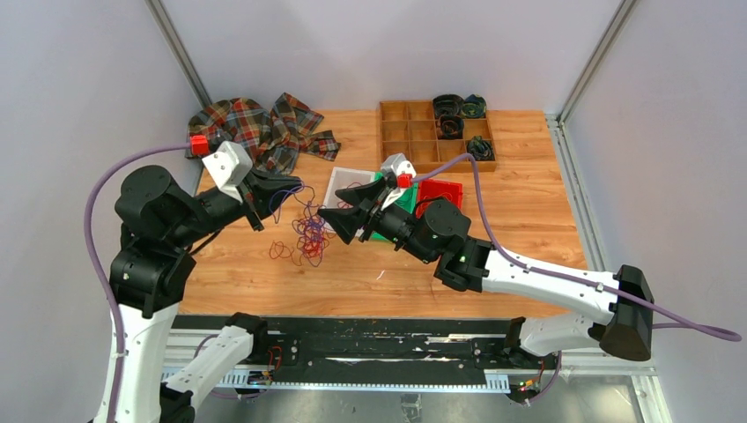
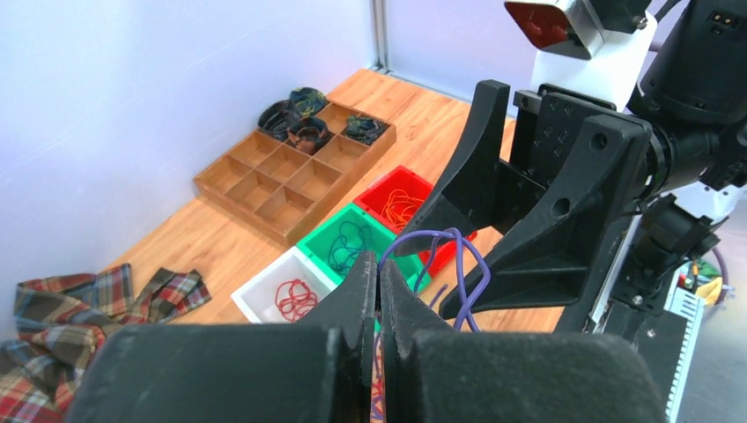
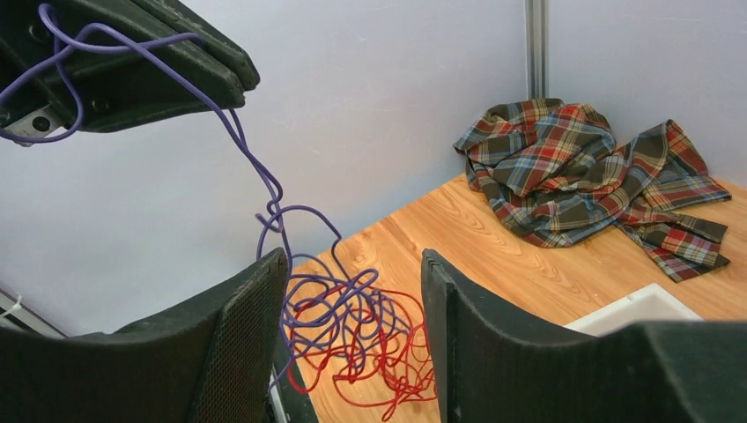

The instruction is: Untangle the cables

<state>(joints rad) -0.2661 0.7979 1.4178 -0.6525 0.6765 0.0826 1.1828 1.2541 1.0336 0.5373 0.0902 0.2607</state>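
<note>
Wood-grain table [image 1: 528,220], plaid cloth [image 1: 255,128]

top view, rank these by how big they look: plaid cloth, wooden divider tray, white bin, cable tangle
1. plaid cloth
2. wooden divider tray, close behind
3. white bin and cable tangle: look alike, bin partly hidden, so unranked

Left wrist: plaid cloth [image 2: 62,326] cut off at the bottom-left corner; purple cable [image 2: 432,233] disappears behind the left gripper [image 2: 377,264]. Top view: green bin [image 1: 408,197] mostly hidden under the right arm [image 1: 440,233]; dark items [image 1: 451,106] in the wooden tray [image 1: 396,132] too small to identify.
</note>
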